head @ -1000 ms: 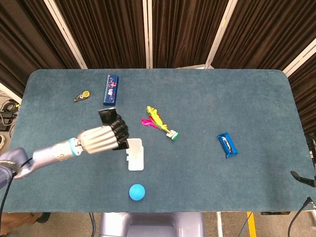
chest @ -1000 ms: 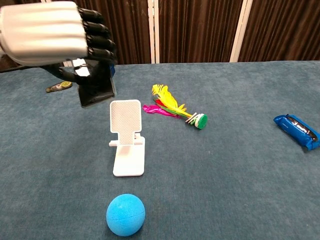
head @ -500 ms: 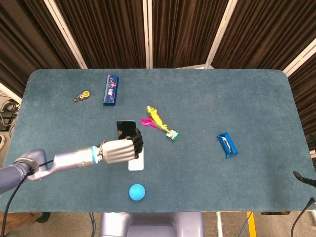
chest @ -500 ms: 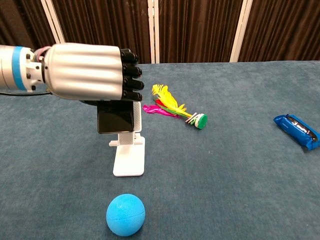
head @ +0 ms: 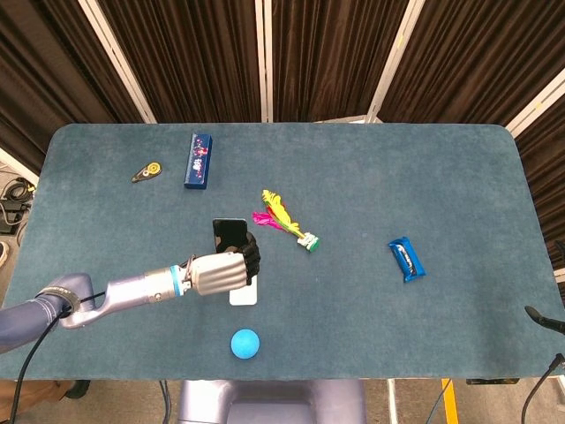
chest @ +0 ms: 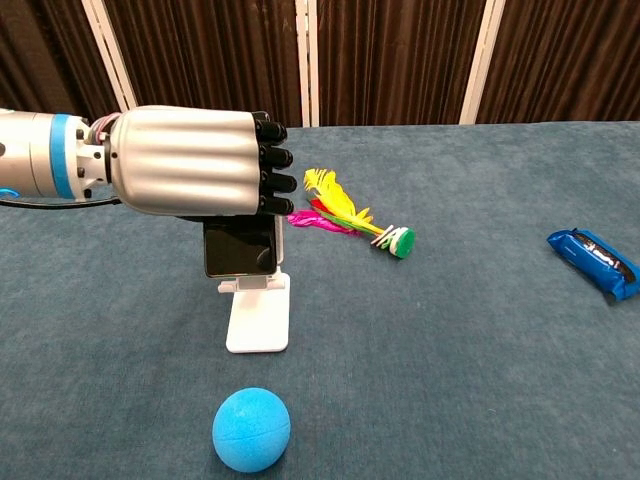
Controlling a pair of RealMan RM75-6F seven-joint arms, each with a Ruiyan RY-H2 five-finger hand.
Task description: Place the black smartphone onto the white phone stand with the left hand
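Hands in view: two, the left hand (chest: pixel 190 160) and part of the right; the left's back is a ribbed silver shell, its fingers (chest: pixel 272 168) black and segmented, a blue band at the wrist.
Left hand state: fingers curled around the top of the black smartphone (chest: pixel 240 248), holding it upright.
Right hand: only the head view shows it, its dark fingertips at the right edge.
Smartphones: one, a flat dark glossy slab with rounded corners; its lower part shows below the hand in the chest view, its upper edge above the hand in the head view.
Phone location: against the backrest of the white phone stand (chest: pixel 257 322), its bottom edge down at the small lip; whether it rests fully there I cannot tell.
Phone stands: one, white plastic, a flat rectangular foot with a hinged neck; most of the backrest is hidden behind the phone.
Balls: one blue ball (chest: pixel 251 429), round, matte, with a faint seam, near the stand's foot on the robot's side.
Shuttlecocks: one feathered shuttlecock (chest: pixel 350 217), yellow and pink plumes with a green and white disc base, lying on its side beyond the stand.
Blue packets: one blue wrapper (chest: pixel 594 262), crinkled and shiny, far to the right.
Boxes: one blue box (head: pixel 199 160), long and rectangular, printed, at the back left.
Tape measures: one small dark object with a yellow disc (head: pixel 146 171), just left of the box.
Tabletop (head: pixel 424 177): one, covered in teal felt-like cloth, corners rounded.
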